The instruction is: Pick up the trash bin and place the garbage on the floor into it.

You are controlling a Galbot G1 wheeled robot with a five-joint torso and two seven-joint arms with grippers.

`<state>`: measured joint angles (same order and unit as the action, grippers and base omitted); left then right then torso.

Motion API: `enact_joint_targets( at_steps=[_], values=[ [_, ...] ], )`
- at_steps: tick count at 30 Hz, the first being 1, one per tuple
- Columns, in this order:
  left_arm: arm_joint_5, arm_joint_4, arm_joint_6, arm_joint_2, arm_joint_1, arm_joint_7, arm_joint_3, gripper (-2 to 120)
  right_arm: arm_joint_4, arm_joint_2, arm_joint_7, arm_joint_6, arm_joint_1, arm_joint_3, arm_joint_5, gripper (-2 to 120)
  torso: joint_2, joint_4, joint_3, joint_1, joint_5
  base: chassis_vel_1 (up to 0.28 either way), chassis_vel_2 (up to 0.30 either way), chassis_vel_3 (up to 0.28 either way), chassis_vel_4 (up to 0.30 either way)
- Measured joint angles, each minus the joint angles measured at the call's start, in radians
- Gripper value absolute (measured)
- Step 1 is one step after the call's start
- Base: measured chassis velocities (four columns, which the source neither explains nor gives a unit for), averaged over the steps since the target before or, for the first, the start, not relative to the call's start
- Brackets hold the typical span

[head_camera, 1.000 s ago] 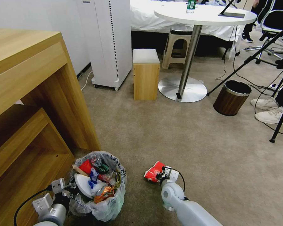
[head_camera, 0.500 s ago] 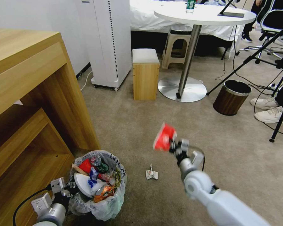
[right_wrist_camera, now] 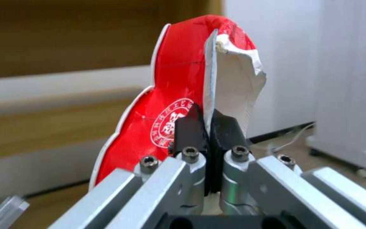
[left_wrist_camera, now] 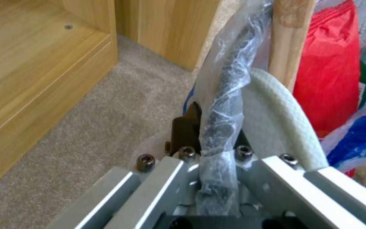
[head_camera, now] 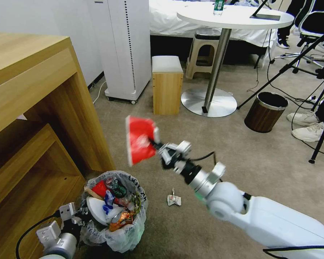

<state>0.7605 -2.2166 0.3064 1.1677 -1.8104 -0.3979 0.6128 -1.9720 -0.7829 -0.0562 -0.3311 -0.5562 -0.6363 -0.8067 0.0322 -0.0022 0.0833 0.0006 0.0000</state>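
At the far left stands the wooden desk (head_camera: pixel 32 108), its open shelf low beside the trash bin (head_camera: pixel 113 212). The left end effector (head_camera: pixel 73 217) is clenched on the bin's rim, the crinkly bag liner pinched between its jaws, as the left wrist view shows, with a wooden stick (left_wrist_camera: pixel 291 38) and a red wrapper (left_wrist_camera: pixel 331 63) standing just inside. The bin sits on the beige floor (head_camera: pixel 190 230) where it was a second ago, already heaped with garbage.

The change is in the middle. A second ago the right end effector (head_camera: pixel 157 146) was down at the carpet closing on the red carton (head_camera: pixel 140 138); half a second ago it had lifted it clear; now it has swung left and higher, so the carton hangs in the air above and a little beyond the bin's far rim. The jaws are shut tight on the carton's torn white edge, seen plainly in the right wrist view (right_wrist_camera: pixel 179 105). I judge this the carry step nearly done: the carton wants bringing over the bin's mouth before release, and since the bin is piled high it may slide off the heap.

Lifting the carton uncovered a small crumpled white scrap (head_camera: pixel 174 200) on the floor just right of the bin, so at least one more piece is left to gather.

Further right, well apart, stands the dark wood-grain bin (head_camera: pixel 265 111), untouched
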Motion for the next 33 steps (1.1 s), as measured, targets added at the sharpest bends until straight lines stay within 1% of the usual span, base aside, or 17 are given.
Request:
enact_joint_targets(
  at_steps=[1,2,5,6,8,9,12,13,15,16,18,23,33],
  values=[
    [-0.002,-0.001,0.000,0.001,-0.001,0.000,0.000,0,0.012,-0.013,-0.002,0.000,0.012,-0.034,0.006,0,0.000,0.0000,0.000,0.000,-0.0001,0.000,0.000,0.000,0.000],
    [-0.002,-0.001,0.000,0.001,-0.001,0.000,0.000,0,0.012,-0.013,-0.002,0.000,0.012,-0.034,0.006,0,0.000,0.0000,0.000,0.000,-0.0001,0.000,0.000,0.000,0.000],
    [-0.003,-0.004,0.000,0.003,-0.001,0.000,0.001,0,0.037,-0.027,-0.007,0.002,0.037,-0.100,0.013,0,0.000,0.0000,0.000,0.000,0.0000,0.000,0.000,0.000,0.000],
    [-0.003,-0.004,0.000,0.003,-0.001,0.000,0.001,0,0.037,-0.027,-0.007,0.002,0.037,-0.100,0.013,0,0.000,0.0000,0.000,0.000,0.0000,0.000,0.000,0.000,0.000],
    [-0.003,-0.006,0.001,0.004,0.000,0.001,0.001,0,0.066,-0.035,-0.010,0.000,0.068,-0.175,0.026,0,0.000,-0.0001,0.000,0.000,0.0000,0.000,0.000,0.000,0.000],
    [-0.003,-0.006,0.001,0.004,0.000,0.001,0.001,0,0.066,-0.035,-0.010,0.000,0.068,-0.175,0.026,0,0.000,-0.0001,0.000,0.000,0.0000,0.000,0.000,0.000,0.000],
    [-0.003,-0.007,0.003,0.007,0.007,0.001,0.000,0,0.104,-0.051,-0.012,-0.005,0.109,-0.279,0.034,0,0.000,-0.0002,0.000,0.000,-0.0001,0.000,0.000,0.000,0.000],
    [-0.003,-0.007,0.003,0.007,0.007,0.001,0.000,0,0.104,-0.051,-0.012,-0.005,0.109,-0.279,0.034,0,0.000,-0.0002,0.000,0.000,-0.0001,0.000,0.000,0.000,0.000],
    [-0.002,-0.008,0.004,0.010,0.008,0.001,0.000,0,0.127,-0.065,-0.009,-0.012,0.135,-0.334,0.043,0,0.000,-0.0001,0.000,0.000,-0.0001,0.000,0.000,0.000,0.000],
    [-0.002,-0.008,0.004,0.010,0.008,0.001,0.000,0,0.127,-0.065,-0.009,-0.012,0.135,-0.334,0.043,0,0.000,-0.0001,0.000,0.000,-0.0001,0.000,0.000,0.000,0.000],
    [-0.002,-0.008,0.004,0.016,0.009,0.001,0.001,0,0.149,-0.083,-0.009,-0.018,0.155,-0.380,0.053,0,0.000,-0.0001,0.000,0.000,-0.0001,0.000,0.000,0.000,0.000],
    [-0.003,-0.009,0.004,0.020,0.010,0.001,0.002,0,0.176,-0.107,-0.022,-0.018,0.161,-0.417,0.059,0,0.000,-0.0001,0.000,0.000,-0.0001,0.000,0.000,0.000,0.000],
    [-0.007,-0.009,0.003,0.025,0.009,0.003,0.001,0,0.256,-0.128,-0.045,-0.011,0.141,-0.443,0.098,0,0.000,-0.0001,0.000,0.000,0.0000,0.000,0.000,0.000,0.000]
  ],
)
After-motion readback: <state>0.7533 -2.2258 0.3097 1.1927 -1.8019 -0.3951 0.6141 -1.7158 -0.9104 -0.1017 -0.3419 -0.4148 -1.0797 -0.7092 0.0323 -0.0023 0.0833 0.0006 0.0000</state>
